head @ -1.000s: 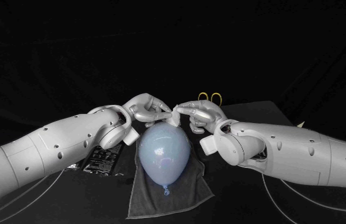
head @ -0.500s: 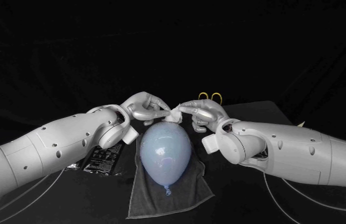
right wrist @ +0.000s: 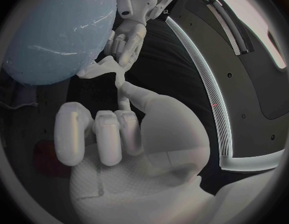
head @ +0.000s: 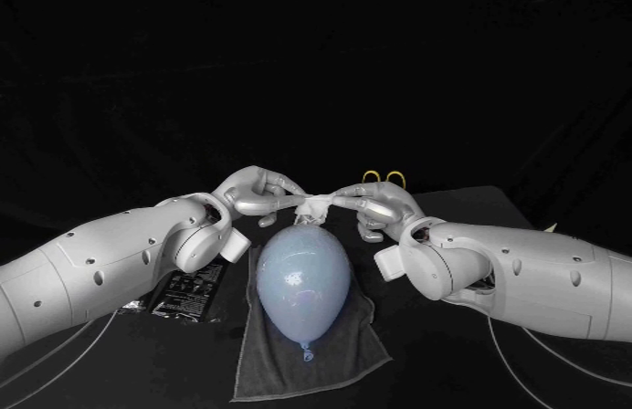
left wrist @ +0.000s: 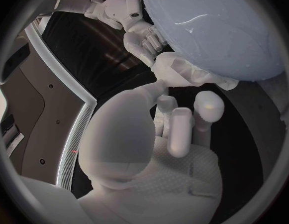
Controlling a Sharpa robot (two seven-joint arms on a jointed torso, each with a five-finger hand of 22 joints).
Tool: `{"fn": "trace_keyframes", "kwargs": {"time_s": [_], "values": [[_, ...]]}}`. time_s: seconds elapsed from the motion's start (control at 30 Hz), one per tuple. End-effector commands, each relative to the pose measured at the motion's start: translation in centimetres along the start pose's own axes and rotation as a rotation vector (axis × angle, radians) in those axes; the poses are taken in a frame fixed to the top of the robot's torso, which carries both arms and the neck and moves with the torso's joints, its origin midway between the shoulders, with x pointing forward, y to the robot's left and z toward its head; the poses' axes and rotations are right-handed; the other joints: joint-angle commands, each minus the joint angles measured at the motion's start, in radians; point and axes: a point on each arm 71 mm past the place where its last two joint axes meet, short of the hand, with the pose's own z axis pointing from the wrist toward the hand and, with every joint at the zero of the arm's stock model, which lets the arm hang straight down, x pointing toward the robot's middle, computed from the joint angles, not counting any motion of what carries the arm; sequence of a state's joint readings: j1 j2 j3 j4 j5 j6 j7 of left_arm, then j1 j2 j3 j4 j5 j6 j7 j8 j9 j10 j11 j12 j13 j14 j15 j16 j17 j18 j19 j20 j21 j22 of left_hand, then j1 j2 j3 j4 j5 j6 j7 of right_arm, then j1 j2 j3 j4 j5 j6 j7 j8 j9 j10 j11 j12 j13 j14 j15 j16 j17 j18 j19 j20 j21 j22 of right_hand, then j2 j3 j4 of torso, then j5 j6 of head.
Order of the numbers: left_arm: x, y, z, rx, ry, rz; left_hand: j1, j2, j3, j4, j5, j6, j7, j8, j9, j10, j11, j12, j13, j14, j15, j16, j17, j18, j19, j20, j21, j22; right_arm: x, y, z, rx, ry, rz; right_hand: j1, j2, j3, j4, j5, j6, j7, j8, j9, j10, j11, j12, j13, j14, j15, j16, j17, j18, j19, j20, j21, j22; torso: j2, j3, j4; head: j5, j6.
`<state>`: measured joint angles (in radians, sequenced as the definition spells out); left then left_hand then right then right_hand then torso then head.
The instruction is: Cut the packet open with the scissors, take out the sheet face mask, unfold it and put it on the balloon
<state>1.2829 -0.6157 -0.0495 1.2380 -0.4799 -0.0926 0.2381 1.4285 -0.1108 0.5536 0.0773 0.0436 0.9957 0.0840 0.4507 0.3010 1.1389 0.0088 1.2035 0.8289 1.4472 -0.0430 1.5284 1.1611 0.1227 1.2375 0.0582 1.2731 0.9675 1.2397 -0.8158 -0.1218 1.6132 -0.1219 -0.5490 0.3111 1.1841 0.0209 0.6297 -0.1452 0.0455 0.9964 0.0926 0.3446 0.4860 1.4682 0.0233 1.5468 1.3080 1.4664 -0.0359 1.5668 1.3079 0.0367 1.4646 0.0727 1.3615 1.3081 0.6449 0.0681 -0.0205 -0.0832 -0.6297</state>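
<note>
A pale blue balloon [head: 300, 279] lies on a dark grey towel [head: 313, 359], knot toward me. Just beyond its far end hangs the white, still bunched sheet face mask [head: 312, 210]. My left hand [head: 257, 193] pinches its left side and my right hand [head: 373, 204] pinches its right side. In the left wrist view the left hand [left wrist: 175, 127] holds the mask [left wrist: 181, 73] next to the balloon [left wrist: 213, 30], with the right hand [left wrist: 129, 16] opposite. The right wrist view shows the right hand [right wrist: 113, 129] holding the mask [right wrist: 108, 67] as a thin strand beside the balloon [right wrist: 57, 35], the left hand [right wrist: 135, 17] beyond.
The black cut packet [head: 184, 290] lies flat on the table under my left forearm. Yellow scissors handles [head: 382, 175] show behind my right hand. The towel's near edge hangs close to the table's front.
Both hands have drawn slightly apart, pulling the mask out into a wider strip above the balloon's far end. The balloon and towel lie as before.
</note>
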Motion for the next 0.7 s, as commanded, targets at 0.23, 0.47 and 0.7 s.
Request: {"fn": "trace_keyframes", "kwargs": {"time_s": [0.23,0.47,0.7], "values": [[-0.68,0.20,-0.20,-0.010,-0.032,-0.061,-0.017,-0.001,0.009,0.001,0.006,-0.009,0.004,0.007,0.100,-0.003,-0.001,-0.004,-0.011,0.000,-0.007,0.000,-0.005,-0.007,-0.004,-0.005,0.000,-0.003,-0.66,0.05,0.00,-0.014,-0.038,-0.036,-0.008,0.005,0.008,-0.001,0.003,-0.001,-0.005,0.073,0.161,0.086,-0.008,0.001,0.245,0.104,-0.005,0.004,0.263,0.012,0.005,-0.004,0.006,0.193,0.001,0.0004,-0.0005,-0.001,0.002],[-0.94,0.30,-0.24,-0.017,-0.058,-0.090,-0.018,0.000,0.010,0.000,0.006,-0.009,0.004,0.007,0.101,-0.002,-0.001,-0.004,-0.010,-0.001,-0.007,-0.001,-0.006,-0.007,-0.004,-0.005,0.000,-0.003,-0.73,0.07,-0.05,-0.017,-0.041,-0.047,-0.008,0.005,0.009,-0.001,0.003,-0.001,-0.005,0.074,0.163,0.087,-0.008,0.002,0.245,0.104,-0.005,0.004,0.263,0.011,0.005,-0.004,0.007,0.193,0.001,0.0003,-0.0002,0.000,0.002],[-1.15,0.35,-0.26,-0.020,-0.085,-0.119,-0.020,-0.001,0.015,-0.003,0.006,-0.011,0.003,0.010,0.102,-0.003,-0.002,-0.006,-0.014,-0.001,-0.008,-0.001,-0.007,-0.007,-0.004,-0.005,0.000,-0.003,-0.75,0.11,-0.17,-0.018,-0.039,-0.055,-0.008,0.005,0.009,-0.001,0.003,-0.001,-0.005,0.074,0.163,0.087,-0.008,0.002,0.245,0.104,-0.005,0.004,0.263,0.011,0.005,-0.004,0.007,0.193,0.000,0.0001,-0.0005,0.000,0.005]]}}
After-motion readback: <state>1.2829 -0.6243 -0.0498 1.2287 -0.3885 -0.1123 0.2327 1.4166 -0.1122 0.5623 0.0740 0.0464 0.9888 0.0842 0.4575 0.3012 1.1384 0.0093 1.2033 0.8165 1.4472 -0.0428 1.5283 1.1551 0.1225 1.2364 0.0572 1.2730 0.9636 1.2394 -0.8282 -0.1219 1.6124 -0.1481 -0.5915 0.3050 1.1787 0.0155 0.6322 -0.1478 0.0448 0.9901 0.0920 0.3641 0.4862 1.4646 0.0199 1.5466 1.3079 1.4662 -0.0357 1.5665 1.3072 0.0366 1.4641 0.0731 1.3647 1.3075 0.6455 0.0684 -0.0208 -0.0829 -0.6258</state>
